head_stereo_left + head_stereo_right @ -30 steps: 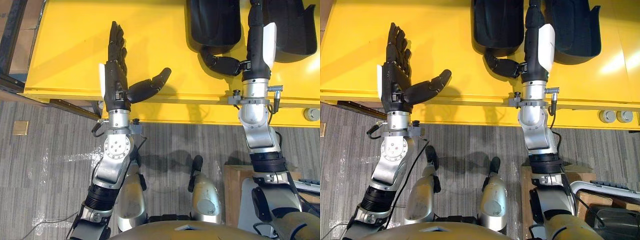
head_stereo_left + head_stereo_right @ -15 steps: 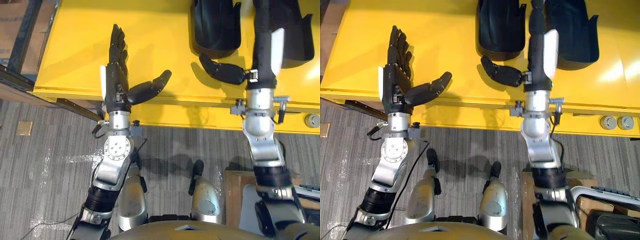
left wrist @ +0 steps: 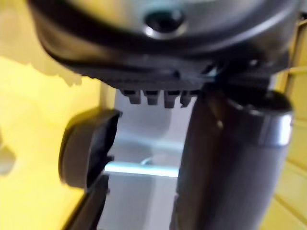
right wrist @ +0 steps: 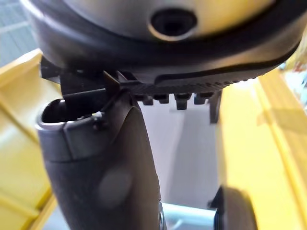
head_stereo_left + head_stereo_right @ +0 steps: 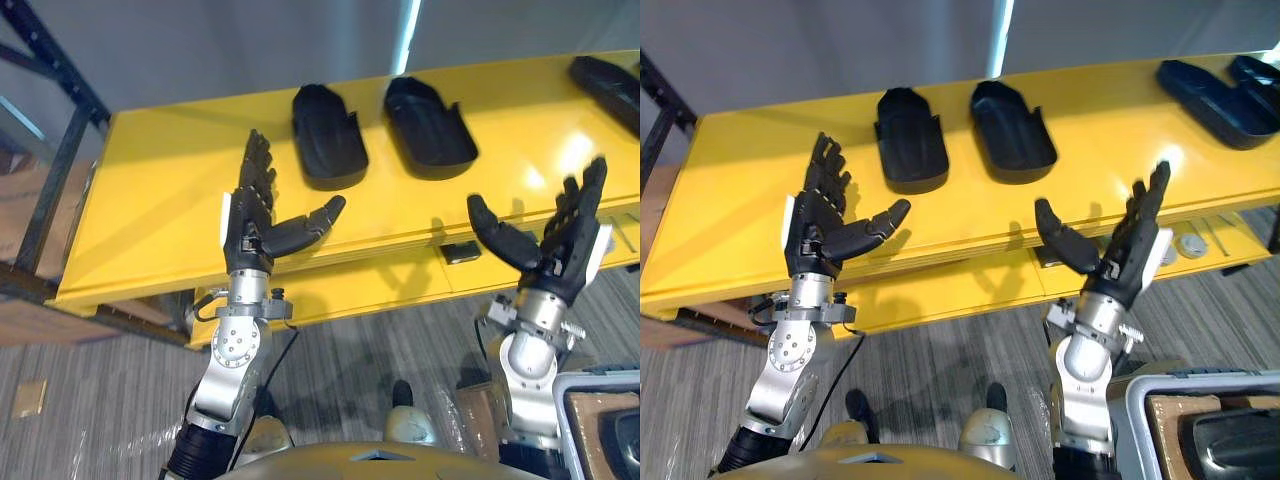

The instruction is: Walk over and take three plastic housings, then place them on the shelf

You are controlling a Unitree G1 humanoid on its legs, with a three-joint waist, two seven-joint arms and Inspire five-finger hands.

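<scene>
Two black plastic housings lie side by side on the yellow table [image 5: 150,200]: one [image 5: 327,148] on the left, one [image 5: 428,126] on the right. More black housings [image 5: 1210,88] lie at the table's far right end. My left hand [image 5: 252,215] is raised over the table's front edge, fingers straight and thumb spread, holding nothing. It sits short of the left housing. My right hand [image 5: 560,245] is raised before the table's front edge, open and bare, well short of the right housing.
A dark metal rack frame [image 5: 55,120] stands at the table's left end. A grey bin [image 5: 1200,420] with a cardboard box inside sits on the floor at lower right. Grey carpet floor [image 5: 100,370] lies before the table.
The camera has tilted up and back, so much more of the table shows. My right hand has drawn back from between the two housings to the front edge. The left hand keeps its open pose.
</scene>
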